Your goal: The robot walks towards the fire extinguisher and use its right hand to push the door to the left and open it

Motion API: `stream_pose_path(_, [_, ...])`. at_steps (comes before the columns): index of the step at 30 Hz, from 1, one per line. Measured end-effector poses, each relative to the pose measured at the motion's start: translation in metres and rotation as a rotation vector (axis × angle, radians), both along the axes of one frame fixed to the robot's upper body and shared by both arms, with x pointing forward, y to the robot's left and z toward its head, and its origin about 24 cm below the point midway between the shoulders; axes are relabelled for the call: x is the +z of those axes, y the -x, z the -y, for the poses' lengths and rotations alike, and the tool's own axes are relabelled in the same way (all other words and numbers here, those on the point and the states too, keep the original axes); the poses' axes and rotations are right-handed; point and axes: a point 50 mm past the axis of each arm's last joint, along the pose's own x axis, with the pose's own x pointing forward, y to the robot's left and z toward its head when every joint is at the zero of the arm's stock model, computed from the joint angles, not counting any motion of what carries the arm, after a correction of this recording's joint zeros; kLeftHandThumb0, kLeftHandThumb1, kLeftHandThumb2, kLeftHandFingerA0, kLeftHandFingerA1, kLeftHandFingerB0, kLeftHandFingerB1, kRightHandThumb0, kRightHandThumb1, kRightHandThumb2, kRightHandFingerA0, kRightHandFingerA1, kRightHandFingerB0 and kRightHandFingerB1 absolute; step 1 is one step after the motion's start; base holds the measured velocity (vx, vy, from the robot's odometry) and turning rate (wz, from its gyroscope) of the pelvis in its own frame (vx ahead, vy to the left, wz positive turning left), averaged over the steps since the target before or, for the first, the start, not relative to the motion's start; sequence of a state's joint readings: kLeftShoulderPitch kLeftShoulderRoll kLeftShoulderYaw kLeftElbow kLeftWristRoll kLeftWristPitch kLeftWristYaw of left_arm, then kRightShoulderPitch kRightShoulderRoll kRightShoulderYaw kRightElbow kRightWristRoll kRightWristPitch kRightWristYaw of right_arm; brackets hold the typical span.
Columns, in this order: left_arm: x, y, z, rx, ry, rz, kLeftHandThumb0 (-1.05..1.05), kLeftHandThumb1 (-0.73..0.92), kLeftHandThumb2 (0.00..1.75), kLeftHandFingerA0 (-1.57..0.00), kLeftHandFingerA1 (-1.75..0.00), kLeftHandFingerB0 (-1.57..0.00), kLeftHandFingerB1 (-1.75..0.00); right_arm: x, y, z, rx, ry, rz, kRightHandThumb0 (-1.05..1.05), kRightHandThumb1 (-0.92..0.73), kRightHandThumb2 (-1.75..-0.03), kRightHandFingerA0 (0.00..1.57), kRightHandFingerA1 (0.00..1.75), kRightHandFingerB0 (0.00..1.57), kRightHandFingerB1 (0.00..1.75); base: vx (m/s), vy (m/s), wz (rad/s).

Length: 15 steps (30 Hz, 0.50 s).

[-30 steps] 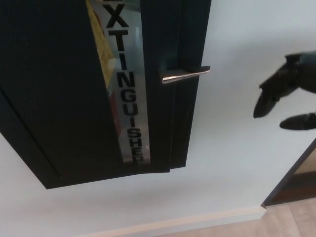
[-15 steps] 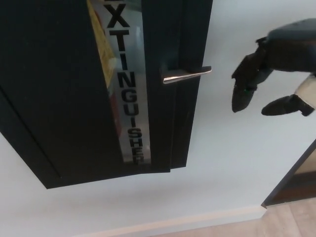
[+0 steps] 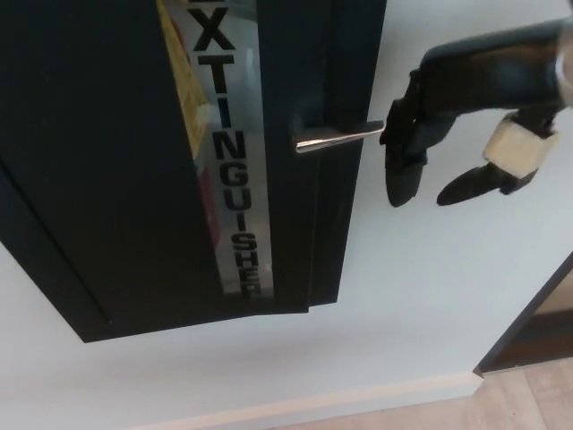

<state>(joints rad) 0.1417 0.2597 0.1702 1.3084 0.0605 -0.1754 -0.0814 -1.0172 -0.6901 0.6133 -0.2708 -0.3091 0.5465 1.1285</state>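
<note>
My open right hand [image 3: 430, 148] hangs at center-right; I'd push the rigid, heavy-looking door [image 3: 309, 215] beside its slick handle [image 3: 338, 136].

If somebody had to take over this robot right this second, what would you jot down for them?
Right hand: open, holding nothing, fingers apart and pointing down, right beside the tip of the silver door handle; I cannot tell if it touches.
Left hand: not in view.
Fire extinguisher cabinet door: black, with a lettered glass strip; something yellow and red shows behind the glass.
Done: the robot stands at the cabinet with its hand up at handle height.
Left: push the door to the left with the right hand until it opens.
</note>
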Motion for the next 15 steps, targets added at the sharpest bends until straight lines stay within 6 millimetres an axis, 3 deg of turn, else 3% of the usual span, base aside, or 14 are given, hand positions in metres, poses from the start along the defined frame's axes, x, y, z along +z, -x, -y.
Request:
stream_pose_path(8, [0.0, 0.007, 0.0, 0.011, 0.009, -0.013, -0.57, 0.55, 0.57, -0.29, -0.5, -0.33, -0.34, -0.01, -0.017, -0.001, -0.073, 0.055, -0.034, -0.53, -0.65, -0.59, 0.67, 0.75, 0.5, 0.46, 0.0, 0.0, 0.0])
stream_pose_path(9, [0.0, 0.007, 0.0, 0.012, 0.01, -0.013, -0.62, 0.43, 0.8, -0.28, -0.59, -0.26, -0.47, -0.01, -0.019, -0.002, -0.078, 0.06, -0.033, -0.63, -0.64, -0.59, 0.65, 0.63, 0.5, 0.44, 0.0, 0.0, 0.0])
stream_pose_path(14, [-0.001, 0.008, 0.002, 0.014, 0.018, -0.011, -0.6, 0.43, 0.79, -0.31, -0.6, -0.28, -0.47, -0.008, -0.027, -0.008, -0.086, 0.078, -0.022, -0.68, -0.63, -0.59, 0.63, 0.66, 0.47, 0.45, 0.0, 0.0, 0.0])
stream_pose_path(15, [-0.002, 0.007, 0.004, 0.013, 0.022, -0.007, -0.56, 0.55, 0.57, -0.36, -0.57, -0.34, -0.36, -0.007, -0.029, -0.01, -0.086, 0.083, -0.018, -0.67, -0.62, -0.59, 0.63, 0.66, 0.47, 0.45, 0.0, 0.0, 0.0])
